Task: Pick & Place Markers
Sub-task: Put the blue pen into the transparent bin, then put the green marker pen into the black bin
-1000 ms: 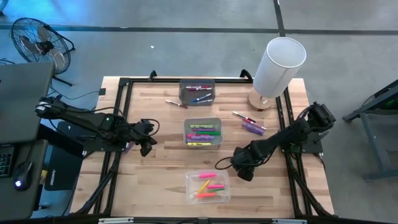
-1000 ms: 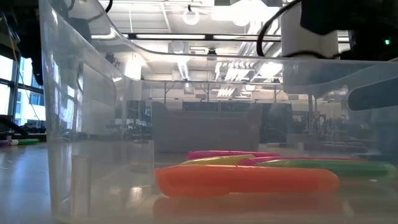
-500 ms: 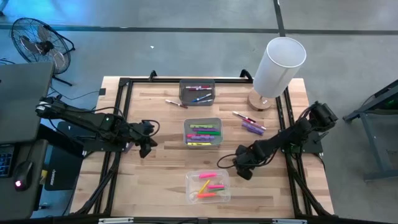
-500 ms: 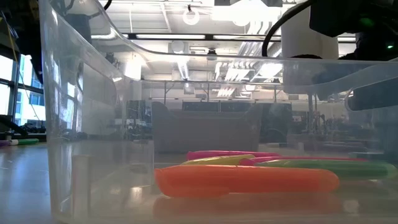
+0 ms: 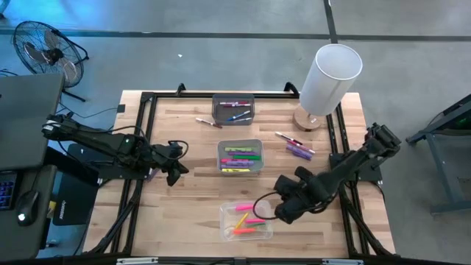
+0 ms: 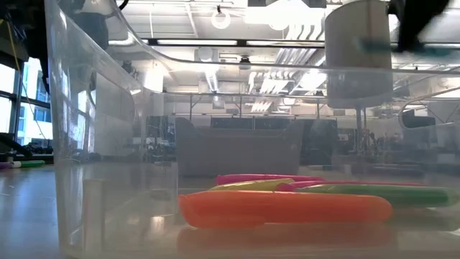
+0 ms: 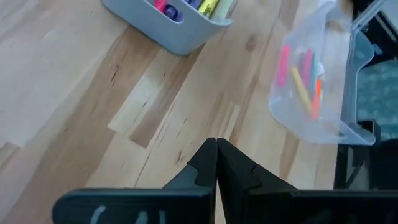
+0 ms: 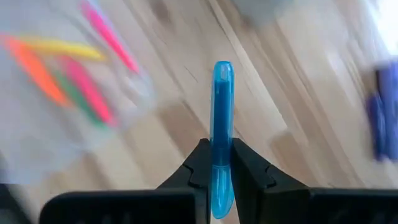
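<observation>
My right gripper (image 5: 282, 213) (image 8: 222, 146) is shut on a light blue marker (image 8: 222, 106) just right of the clear bin (image 5: 246, 221). That bin holds pink, orange and yellow markers (image 6: 284, 208). My left gripper (image 5: 176, 171) (image 7: 216, 149) is shut with nothing in it, over bare wood left of the grey middle bin (image 5: 239, 157). The middle bin holds several markers. More markers lie in the dark far bin (image 5: 233, 108). Loose markers lie flat on the table (image 5: 208, 122) (image 5: 288, 138) (image 5: 300, 151). My right gripper pinches the blue marker's rear part (image 8: 222, 171) between its two fingers. The marker lies across the fingers. Its free end (image 8: 222, 67) sticks out well to one side of the fingers. It is clear of the table.
A white cylinder on a round wooden base (image 5: 330, 81) stands at the far right corner. Black frame rails (image 5: 140, 132) run along the table's left, right and far sides. Bare wood lies between the left rail and the bins.
My right gripper has moved up, lifting the blue marker off the table. In the low view its dark bulk has moved higher in the upper right of the picture.
</observation>
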Action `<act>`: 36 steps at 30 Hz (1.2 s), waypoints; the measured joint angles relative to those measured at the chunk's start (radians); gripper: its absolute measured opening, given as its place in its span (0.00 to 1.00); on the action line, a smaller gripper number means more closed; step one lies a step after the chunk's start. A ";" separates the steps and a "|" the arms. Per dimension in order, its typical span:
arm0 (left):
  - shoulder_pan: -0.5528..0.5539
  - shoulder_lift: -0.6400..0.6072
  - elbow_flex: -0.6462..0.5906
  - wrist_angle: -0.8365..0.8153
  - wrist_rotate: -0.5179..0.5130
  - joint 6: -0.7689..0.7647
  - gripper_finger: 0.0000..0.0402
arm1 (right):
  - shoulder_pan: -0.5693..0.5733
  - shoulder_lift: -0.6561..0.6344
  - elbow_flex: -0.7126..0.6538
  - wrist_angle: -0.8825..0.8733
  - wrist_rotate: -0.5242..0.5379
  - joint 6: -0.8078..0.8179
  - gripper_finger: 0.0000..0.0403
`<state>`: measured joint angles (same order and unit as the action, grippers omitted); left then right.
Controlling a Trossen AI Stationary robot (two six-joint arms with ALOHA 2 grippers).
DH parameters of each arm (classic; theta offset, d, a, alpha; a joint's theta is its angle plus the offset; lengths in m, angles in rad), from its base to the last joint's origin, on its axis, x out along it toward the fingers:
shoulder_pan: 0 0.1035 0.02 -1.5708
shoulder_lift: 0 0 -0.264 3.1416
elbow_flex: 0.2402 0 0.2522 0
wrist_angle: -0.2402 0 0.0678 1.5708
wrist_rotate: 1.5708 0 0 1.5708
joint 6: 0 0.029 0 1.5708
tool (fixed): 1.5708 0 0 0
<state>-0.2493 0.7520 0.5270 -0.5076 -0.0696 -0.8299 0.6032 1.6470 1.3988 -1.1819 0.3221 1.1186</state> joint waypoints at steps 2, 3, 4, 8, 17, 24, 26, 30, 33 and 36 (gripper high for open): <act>0.000 0.013 0.000 0.003 0.000 -0.028 0.00 | 0.008 0.008 0.080 0.006 0.039 -0.007 0.06; 0.000 0.018 0.000 0.002 0.000 -0.044 0.00 | 0.012 0.020 0.120 0.008 0.057 -0.024 0.06; 0.000 0.022 0.000 0.002 0.000 -0.062 0.00 | 0.016 0.040 0.158 0.010 0.073 -0.045 0.06; 0.000 0.051 0.000 0.004 0.005 -0.117 0.00 | 0.020 0.166 0.318 0.028 0.104 -0.153 0.06; 0.000 0.106 0.000 0.035 0.007 -0.232 0.00 | 0.002 0.463 0.561 0.037 -0.027 -0.314 0.13; 0.000 0.105 0.001 0.101 0.008 -0.249 0.00 | 0.000 0.486 0.533 0.045 -0.088 -0.316 0.27; 0.000 0.105 0.001 0.097 0.009 -0.250 0.00 | 0.005 0.475 0.533 0.046 -0.078 -0.316 0.28; 0.000 0.105 0.001 0.098 0.008 -0.250 0.00 | 0.022 0.446 0.534 0.038 -0.037 -0.316 0.29; 0.000 0.105 0.001 0.098 0.010 -0.251 0.00 | 0.050 0.415 0.534 -0.042 0.019 -0.305 0.28; 0.000 0.105 0.001 0.098 0.035 -0.290 0.00 | 0.091 0.381 0.534 -0.171 0.109 -0.218 0.25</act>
<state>-0.2493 0.8566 0.5278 -0.4095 -0.0342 -1.1203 0.6938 2.0285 1.9324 -1.3526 0.4313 0.9006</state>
